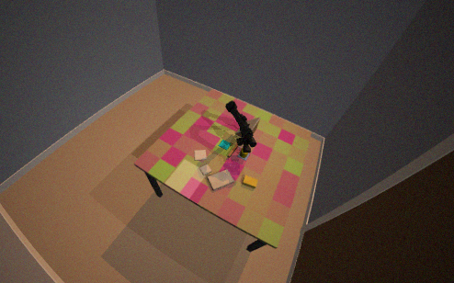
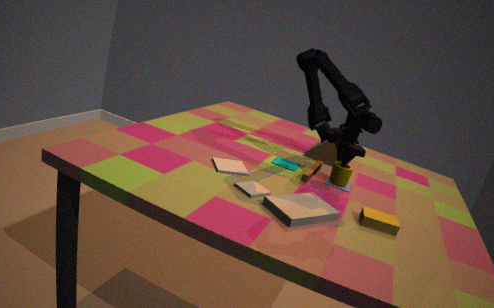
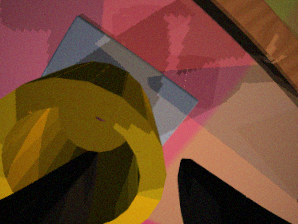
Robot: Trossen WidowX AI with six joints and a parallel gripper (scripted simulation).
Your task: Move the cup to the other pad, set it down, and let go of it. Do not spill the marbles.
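The black parallel-jaw claw [image 3: 148,175] is partly open and has hold of nothing. In the wrist view one dark finger reaches down inside the mouth of the short yellow cylindrical cup [image 3: 80,106] and the other hangs outside its wall, so the jaws straddle the rim on one side without pinching it. The cup stands upright on the grey-blue square pad [image 3: 75,48]. No marbles can be made out inside it; its interior is dark and partly hidden by the finger.

From the exterior view the claw [image 2: 346,158] sits right over the cup [image 2: 341,175], with the arm folded down above it. The flat teal pad [image 2: 285,163], probably the target, lies nearby on the checkered pink-and-green counter [image 2: 174,175], with a small brown bar [image 2: 312,171] between the two pads.

The step in hand looks like the grasp itself. Next the jaws should close on the cup wall, then lift it straight and level, clearing the bar on the way.
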